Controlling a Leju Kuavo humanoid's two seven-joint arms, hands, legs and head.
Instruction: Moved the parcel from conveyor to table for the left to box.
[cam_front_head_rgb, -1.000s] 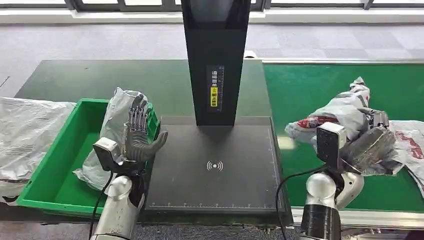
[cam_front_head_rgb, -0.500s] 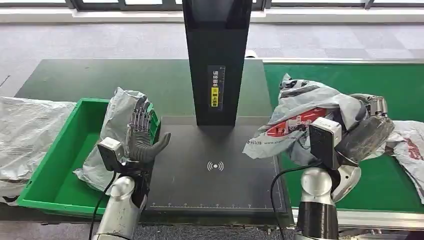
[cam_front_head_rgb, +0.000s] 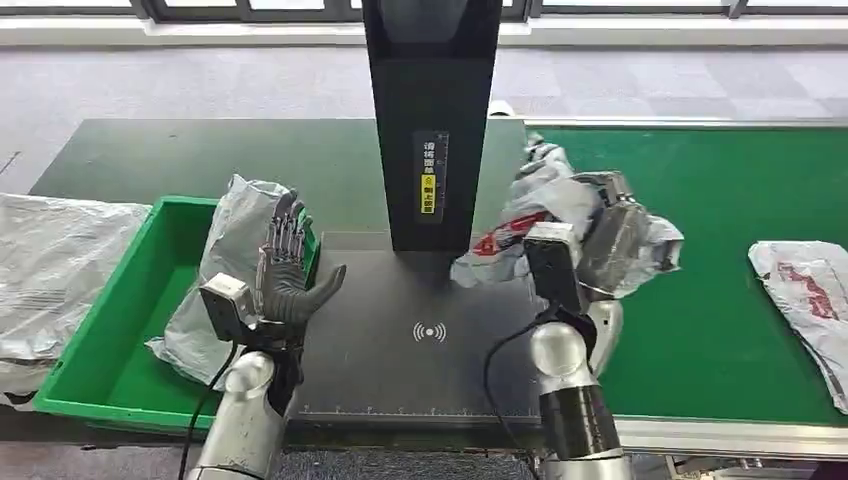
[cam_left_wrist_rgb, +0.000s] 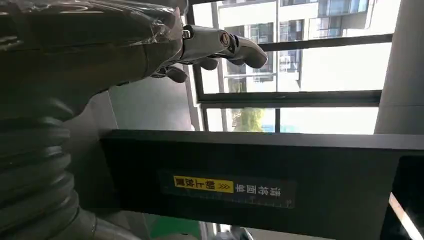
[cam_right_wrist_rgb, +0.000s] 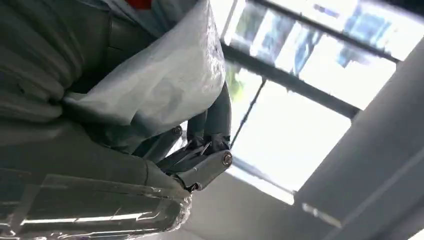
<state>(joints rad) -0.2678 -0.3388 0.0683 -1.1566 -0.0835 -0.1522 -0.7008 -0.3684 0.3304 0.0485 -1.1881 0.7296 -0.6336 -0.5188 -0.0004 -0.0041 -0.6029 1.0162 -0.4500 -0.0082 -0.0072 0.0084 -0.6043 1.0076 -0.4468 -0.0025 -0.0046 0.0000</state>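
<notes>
The conveyor (cam_front_head_rgb: 700, 330) runs green along the robot's right, w/ a dark table (cam_front_head_rgb: 250, 160) on the left. On the table sits the black scan platform (cam_front_head_rgb: 430, 370), w/ a tall black post (cam_front_head_rgb: 432, 110) rising from its far edge. Left of the platform is the green bin (cam_front_head_rgb: 100, 360), w/ a grey bagged parcel (cam_front_head_rgb: 225, 270) leaning against its near-right wall. More crumpled plastic (cam_front_head_rgb: 50, 260) lies outside the bin, further left.

The parcel (cam_front_head_rgb: 530, 215) in play, a grey poly bag w/ red print, is off the belt and in the air, over the far-right corner of the platform and just beside the post. The right hand (cam_front_head_rgb: 615, 240) has it gripped, fingers wrapped into the plastic – the right wrist view confirms bag bunched over the fingers (cam_right_wrist_rgb: 210, 120). So the pick-up looks done and the carry about complete; the set-down isn't done.

The left hand (cam_front_head_rgb: 285, 275) stands upright at the platform's left edge, in front of the bin, fingers spread and holding nothing – ready to take over, I'd judge. Its boxing step hasn't begun.

One more bag (cam_front_head_rgb: 805, 290) lies on the belt far right, untouched.
</notes>
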